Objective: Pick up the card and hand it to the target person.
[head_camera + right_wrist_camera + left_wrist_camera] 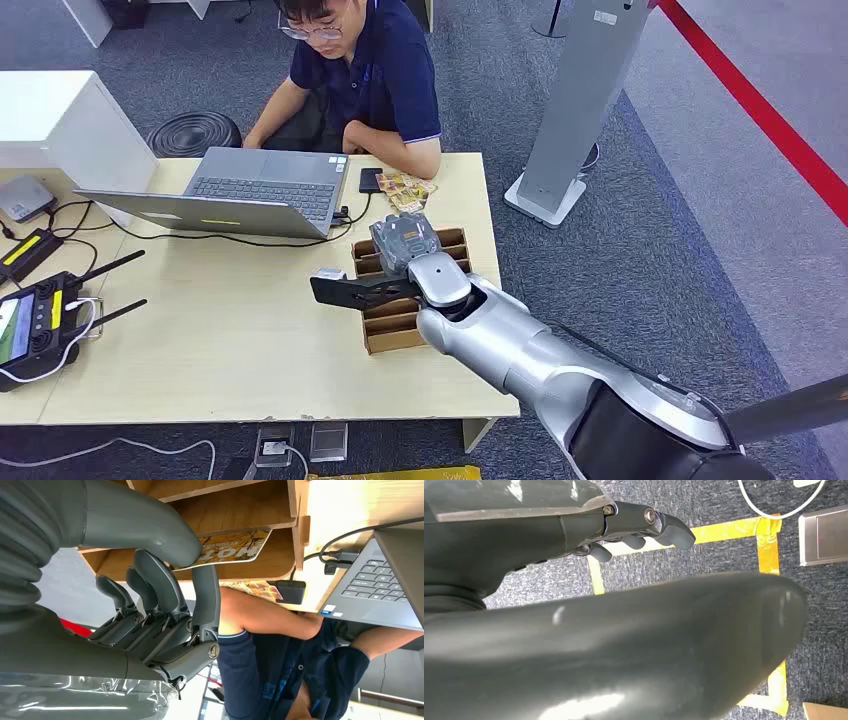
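Card point(227, 547) pinched by right hand point(165, 600) over wooden box point(240, 510).

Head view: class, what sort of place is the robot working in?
Probably an office or lab: a light wooden desk, an open grey laptop with a person seated at it, and blue-grey carpet.

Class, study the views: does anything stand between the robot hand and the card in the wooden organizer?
Nothing visible does. The right robot hand already pinches the card, which lies in an open slot of the wooden organizer.
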{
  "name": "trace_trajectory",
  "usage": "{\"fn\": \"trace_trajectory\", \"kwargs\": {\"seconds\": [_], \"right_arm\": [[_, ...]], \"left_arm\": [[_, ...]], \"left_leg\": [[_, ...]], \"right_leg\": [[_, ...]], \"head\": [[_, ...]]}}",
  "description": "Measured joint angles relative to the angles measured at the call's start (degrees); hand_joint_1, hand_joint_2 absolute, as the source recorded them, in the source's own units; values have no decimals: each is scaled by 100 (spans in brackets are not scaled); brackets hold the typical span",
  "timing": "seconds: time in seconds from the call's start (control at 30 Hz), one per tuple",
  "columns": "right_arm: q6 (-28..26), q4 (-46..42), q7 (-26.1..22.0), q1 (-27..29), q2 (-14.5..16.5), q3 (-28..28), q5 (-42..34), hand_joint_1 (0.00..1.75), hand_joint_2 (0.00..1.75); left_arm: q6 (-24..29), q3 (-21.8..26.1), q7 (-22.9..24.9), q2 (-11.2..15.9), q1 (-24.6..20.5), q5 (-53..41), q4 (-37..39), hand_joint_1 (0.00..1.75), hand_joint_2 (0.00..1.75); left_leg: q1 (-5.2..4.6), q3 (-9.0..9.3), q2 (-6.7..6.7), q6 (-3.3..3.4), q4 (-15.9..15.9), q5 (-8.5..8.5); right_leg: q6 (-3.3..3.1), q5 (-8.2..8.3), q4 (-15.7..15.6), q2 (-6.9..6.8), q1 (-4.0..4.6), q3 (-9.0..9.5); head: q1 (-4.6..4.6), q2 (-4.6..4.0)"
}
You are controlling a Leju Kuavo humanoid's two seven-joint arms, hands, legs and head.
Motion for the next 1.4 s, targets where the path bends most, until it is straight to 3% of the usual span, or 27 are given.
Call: {"fn": "trace_trajectory", "kwargs": {"seconds": [0.23,0.37,0.77,1.1,1.23,1.4], "right_arm": [[103,-3,-24,-85,-5,-60,-156,159,175],[191,-166,226,-193,-101,-194,-493,159,175],[457,-2096,1296,-377,-884,-855,-616,159,175],[763,-3368,1565,-263,-1281,-1225,-603,159,175],[503,-3476,1492,-212,-1308,-1274,-377,159,175],[-494,-3225,1149,-185,-1292,-1329,319,159,175]], "left_arm": [[28,0,-2,1,4,29,0,0,0],[38,0,-19,1,38,85,0,0,0],[29,0,-99,16,154,239,2,0,0],[-5,0,-105,16,196,270,2,0,0],[-22,0,-89,16,188,261,2,0,0],[-38,0,-82,13,152,214,2,0,0]], "left_leg": [[0,-1,0,0,0,0],[0,-3,0,0,0,0],[0,-2,0,0,1,0],[0,-3,0,0,1,0],[0,-3,0,0,1,0],[0,-5,-1,0,1,0]], "right_leg": [[0,0,0,0,0,0],[0,0,0,0,0,-2],[0,1,-1,0,0,-4],[0,1,-1,0,0,-4],[0,1,-1,0,0,-4],[0,1,-1,-1,0,-3]], "head": [[-2,0],[-4,0],[-5,0],[-2,0],[-4,0],[-2,0]]}}
